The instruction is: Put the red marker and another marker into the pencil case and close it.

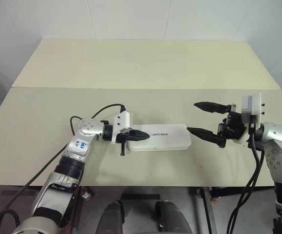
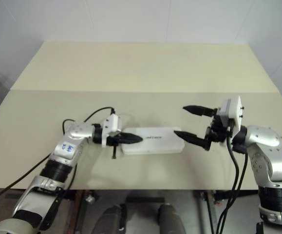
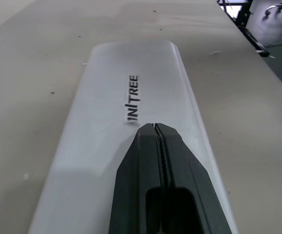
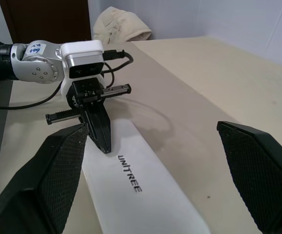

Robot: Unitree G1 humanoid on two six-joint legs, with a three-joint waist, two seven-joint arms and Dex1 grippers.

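Pressing down on a shut white pencil case point(image 1: 158, 137) looks like the step in hand. From left to right on a pale table point(image 1: 131, 63): the left gripper point(image 1: 141, 135) reaches in level from the left, its two black fingers clenched together on nothing, the tip resting on or just above the lid at the case's left end, beside the printed "UNITREE" lettering point(image 3: 132, 98). The case lies flat with its long side running left to right, lid down, near the table's front edge. No markers can be seen, so presumably they are inside. Just beyond the case's right end, the right gripper point(image 1: 201, 118) hovers above the table with its fingers spread wide and empty, aimed back toward the case. To do this well, the left tip should likely push straight down along the lid so it latches without sliding the case, while the right gripper could brace the far end.
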